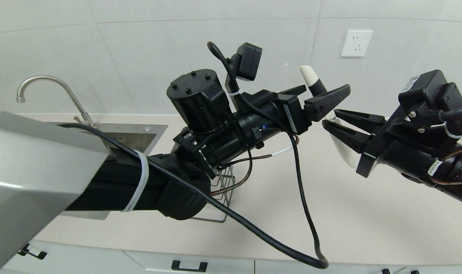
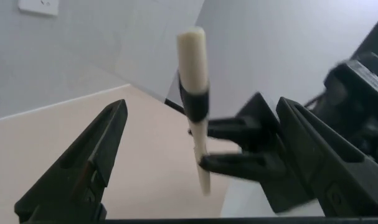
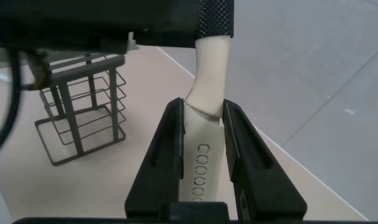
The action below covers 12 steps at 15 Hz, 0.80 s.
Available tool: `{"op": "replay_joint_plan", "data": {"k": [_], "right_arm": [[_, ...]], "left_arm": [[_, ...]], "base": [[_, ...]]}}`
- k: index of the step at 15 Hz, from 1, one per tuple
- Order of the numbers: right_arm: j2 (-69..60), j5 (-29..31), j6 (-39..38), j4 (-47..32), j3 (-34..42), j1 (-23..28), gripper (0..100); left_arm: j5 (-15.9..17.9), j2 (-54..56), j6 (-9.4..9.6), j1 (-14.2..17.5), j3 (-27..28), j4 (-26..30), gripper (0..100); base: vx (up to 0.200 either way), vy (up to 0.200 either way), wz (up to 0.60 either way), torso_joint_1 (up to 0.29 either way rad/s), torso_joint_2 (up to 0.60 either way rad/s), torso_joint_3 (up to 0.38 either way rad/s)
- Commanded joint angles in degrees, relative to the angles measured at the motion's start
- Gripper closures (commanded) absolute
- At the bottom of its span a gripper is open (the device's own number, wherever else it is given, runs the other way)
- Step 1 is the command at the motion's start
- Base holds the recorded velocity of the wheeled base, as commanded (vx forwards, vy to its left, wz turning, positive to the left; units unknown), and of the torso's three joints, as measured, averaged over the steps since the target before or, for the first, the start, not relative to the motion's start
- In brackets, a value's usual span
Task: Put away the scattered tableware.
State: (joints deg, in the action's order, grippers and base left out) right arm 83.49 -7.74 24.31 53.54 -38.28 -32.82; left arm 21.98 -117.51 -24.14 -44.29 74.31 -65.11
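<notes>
Both arms are up over the counter [image 1: 330, 213], and the piece of tableware in play is a cream slotted utensil [image 2: 193, 68] hanging in mid-air between them, handle up. My right end effector [image 3: 203, 107] is pinched narrow on its perforated lower part, so that's the grip carrying the weight. My left end effector [image 1: 324, 90] stands wide, one finger on each side of the black-banded handle and, as far as I can tell, touching neither side. This reads to me as the hand-over step. The wire holder [image 1: 225, 190] sits down on the counter by the sink [image 1: 132, 137], under my left arm and well below the slotted utensil. Next, I reckon the left needs to close squarely on the handle before the right lets go. Then it's lower it upright into the wire holder.
</notes>
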Motion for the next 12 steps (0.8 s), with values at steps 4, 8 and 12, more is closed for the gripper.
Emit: {"op": "replay_joint_plan", "data": {"k": [4,8,12], "right_arm": [[0.71,0.09,0.04,0.07,-0.22,-0.41,100],[0.97,0.18,0.04,0.07,-0.39,-0.49,100],[1.06,0.53,0.04,0.07,-1.10,-0.49,100]], "left_arm": [[-0.53,-4.31,-0.65,-0.10,2.94,-4.24,0],[-0.36,-4.84,-0.65,-0.10,3.56,-6.87,0],[-0.18,-4.93,-0.65,-0.18,3.47,-7.58,100]], "base": [[0.000,0.000,0.00,0.000,0.00,0.000],[0.000,0.000,0.00,0.000,0.00,0.000],[0.000,0.000,0.00,0.000,0.00,0.000]]}}
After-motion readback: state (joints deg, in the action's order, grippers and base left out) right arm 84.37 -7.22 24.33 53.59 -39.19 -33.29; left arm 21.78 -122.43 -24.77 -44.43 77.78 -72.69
